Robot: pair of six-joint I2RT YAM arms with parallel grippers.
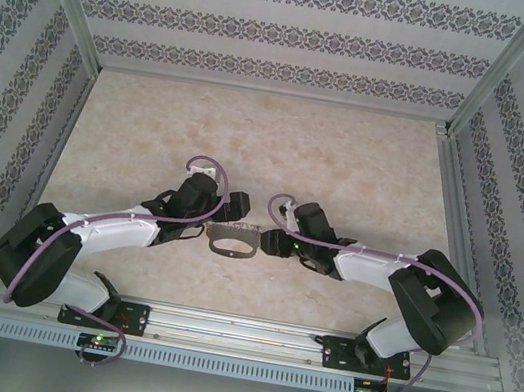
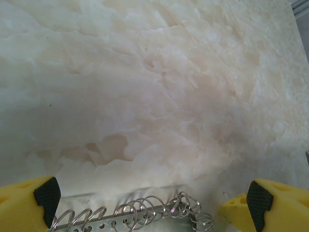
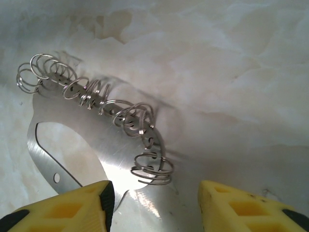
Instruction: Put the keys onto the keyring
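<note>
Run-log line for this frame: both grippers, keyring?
left gripper: open, at keyring ringed edge | right gripper: open, astride keyring end | keyring: on table between grippers | hold: none evident

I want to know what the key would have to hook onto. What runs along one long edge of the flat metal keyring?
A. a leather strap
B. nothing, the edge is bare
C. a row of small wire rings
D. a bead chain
C: in the right wrist view the keyring has small wire rings threaded through holes along its curved edge.
</note>
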